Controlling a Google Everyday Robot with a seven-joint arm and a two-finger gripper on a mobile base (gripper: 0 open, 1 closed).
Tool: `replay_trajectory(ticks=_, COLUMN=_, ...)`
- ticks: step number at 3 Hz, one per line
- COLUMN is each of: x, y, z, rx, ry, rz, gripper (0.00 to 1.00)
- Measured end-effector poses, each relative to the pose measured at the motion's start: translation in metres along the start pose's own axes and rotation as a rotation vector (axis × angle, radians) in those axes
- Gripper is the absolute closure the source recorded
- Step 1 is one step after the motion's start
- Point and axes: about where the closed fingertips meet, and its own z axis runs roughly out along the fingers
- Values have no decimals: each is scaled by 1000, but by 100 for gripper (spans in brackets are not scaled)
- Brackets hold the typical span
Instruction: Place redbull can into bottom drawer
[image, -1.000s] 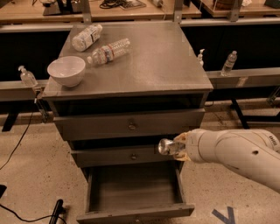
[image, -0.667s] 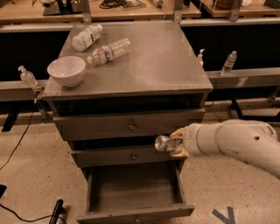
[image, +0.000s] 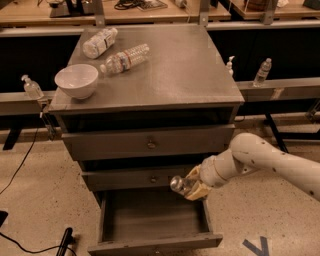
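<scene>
My gripper (image: 190, 186) comes in from the right on a white arm and is shut on the redbull can (image: 178, 184), a small shiny silver can held tilted with its top toward the left. It hangs just above the right rear part of the open bottom drawer (image: 150, 220), in front of the middle drawer's face. The bottom drawer is pulled out and shows a plain grey interior with nothing in it.
The grey cabinet top (image: 185, 70) holds a white bowl (image: 76, 80) at front left and two clear water bottles (image: 124, 58) lying at the back left. The top drawer (image: 150, 143) and middle drawer (image: 145, 178) are closed. A small bottle (image: 263, 72) stands on a rail at right.
The gripper with the can has moved left and down, from beside the middle drawer to over the open bottom drawer.
</scene>
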Motion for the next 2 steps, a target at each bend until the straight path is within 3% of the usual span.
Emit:
replay_trajectory(ticks=1, x=31, y=35, z=39, rx=-199, ry=-54, rz=110, gripper=100)
replay_trajectory(ticks=2, x=39, y=56, z=48, rx=-277, ry=-72, rz=135, gripper=100)
